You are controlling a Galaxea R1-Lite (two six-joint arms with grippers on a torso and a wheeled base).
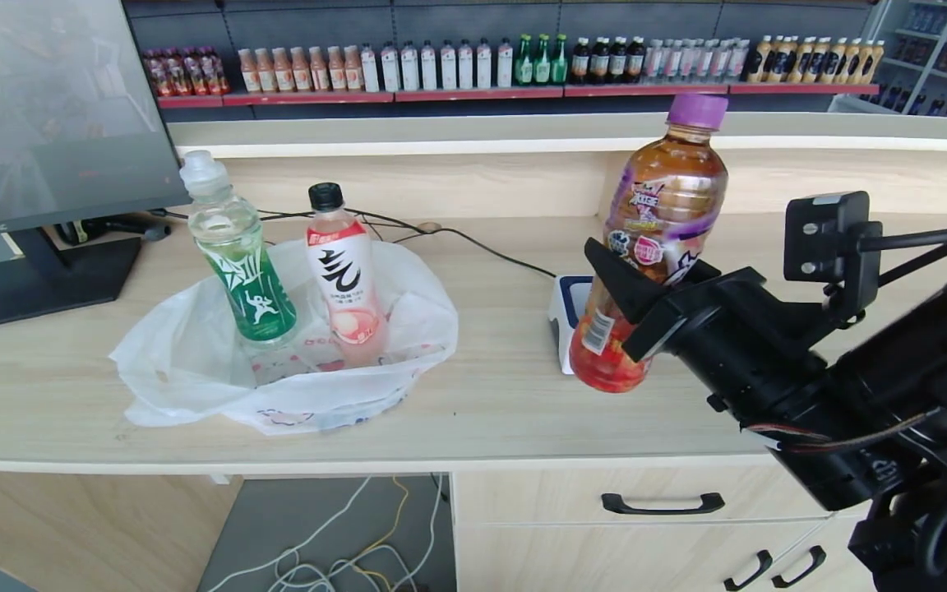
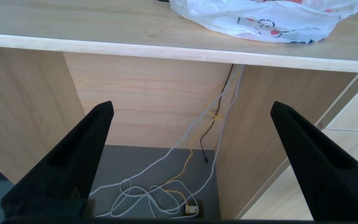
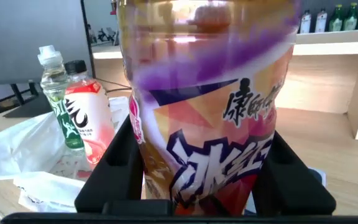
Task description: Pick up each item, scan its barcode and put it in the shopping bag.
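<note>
- Head view: the right end effector is clamped around the lower half of a purple-capped tea bottle. It holds the bottle off the bench, nearly upright with a slight lean.
- The bottle's base sits just beside a small white scanner, which is at roughly 11 o'clock from it. Can't tell if they touch. A barcode shows low on the label.
- Well off at 9 o'clock from the held bottle is the white shopping bag, slumped open on the bench. A green bottle and a pink bottle stand upright in it, green at 9 o'clock of pink and just beside it.
- A dark monitor stands at 10 o'clock from the bag.
- Left wrist view: the left end effector is spread wide and holds nothing. It's out in front of the bench edge, facing the open space underneath, where loose cables lie on the floor. The bag bulges at the bench edge.
- Right wrist view: the tea bottle is pinched between both black fingers of the right end effector. Farther off, the green bottle and pink bottle stand side by side in the bag.
</note>
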